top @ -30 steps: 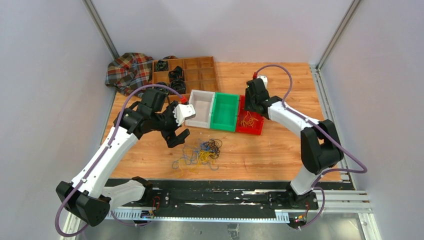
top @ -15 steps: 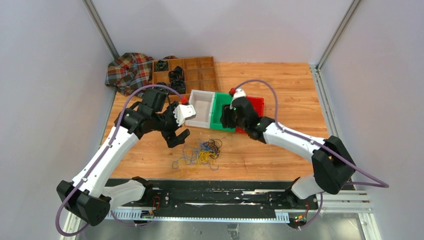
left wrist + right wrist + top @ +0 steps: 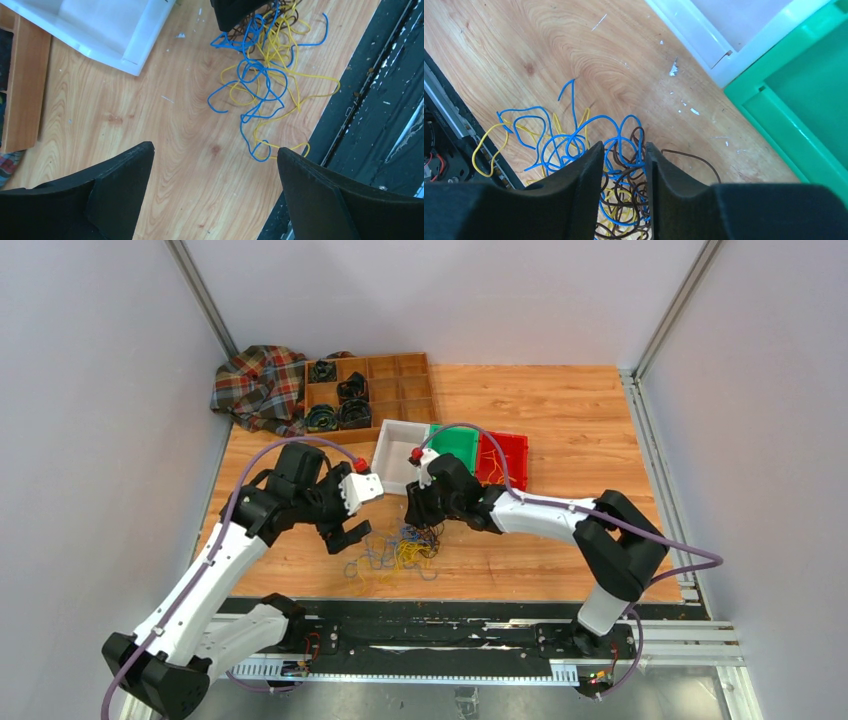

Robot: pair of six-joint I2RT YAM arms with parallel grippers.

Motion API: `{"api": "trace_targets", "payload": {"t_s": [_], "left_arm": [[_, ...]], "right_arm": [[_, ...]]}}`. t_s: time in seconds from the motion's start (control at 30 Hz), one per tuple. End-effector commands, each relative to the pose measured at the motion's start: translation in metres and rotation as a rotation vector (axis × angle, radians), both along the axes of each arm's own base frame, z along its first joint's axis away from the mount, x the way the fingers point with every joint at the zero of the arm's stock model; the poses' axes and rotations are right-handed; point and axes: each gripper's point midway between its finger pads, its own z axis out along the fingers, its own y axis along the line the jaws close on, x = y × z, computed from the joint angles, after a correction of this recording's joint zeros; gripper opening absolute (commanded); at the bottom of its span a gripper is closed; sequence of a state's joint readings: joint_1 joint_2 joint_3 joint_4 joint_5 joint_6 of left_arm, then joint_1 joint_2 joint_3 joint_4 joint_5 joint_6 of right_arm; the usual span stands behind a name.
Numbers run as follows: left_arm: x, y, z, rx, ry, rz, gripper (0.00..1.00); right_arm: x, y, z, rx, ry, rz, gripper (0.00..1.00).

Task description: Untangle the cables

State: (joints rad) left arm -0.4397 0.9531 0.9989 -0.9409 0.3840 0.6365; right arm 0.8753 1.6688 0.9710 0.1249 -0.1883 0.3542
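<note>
While the cables (image 3: 402, 552) lay tangled near the table's front edge, the right gripper (image 3: 623, 150) sat directly over them, fingers narrowly apart astride brown and blue strands, grip uncertain. The left gripper (image 3: 214, 150) hovered beside them, wide open and empty.

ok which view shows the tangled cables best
The left wrist view: the cables lie spread on the wooden table, most blue and yellow loops traceable, only the far end under the right hand. The right wrist view is closer, but that hand's fingers hide the middle. The top view shows the pile only tiny.
</note>
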Motion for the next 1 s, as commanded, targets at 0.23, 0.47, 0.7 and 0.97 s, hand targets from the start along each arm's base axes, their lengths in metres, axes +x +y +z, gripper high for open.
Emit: {"api": "trace_targets", "payload": {"t_s": [0.23, 0.47, 0.7, 0.97], "left_arm": [[-0.001, 0.001, -0.004, -0.016, -0.129, -0.075, 0.99], [-0.005, 0.001, -0.004, -0.019, -0.181, -0.117, 0.98], [-0.005, 0.0, 0.004, -0.03, -0.207, -0.127, 0.98], [-0.003, -0.002, 0.009, -0.039, -0.214, -0.133, 0.99]], "right_arm": [[-0.002, -0.014, 0.025, -0.006, -0.046, -0.011, 0.01], [-0.004, -0.026, 0.036, -0.005, -0.064, -0.035, 0.03], [-0.009, -0.037, 0.007, -0.085, 0.02, -0.08, 0.48], [-0.004, -0.027, -0.006, -0.106, 0.06, -0.076, 0.2]]}}
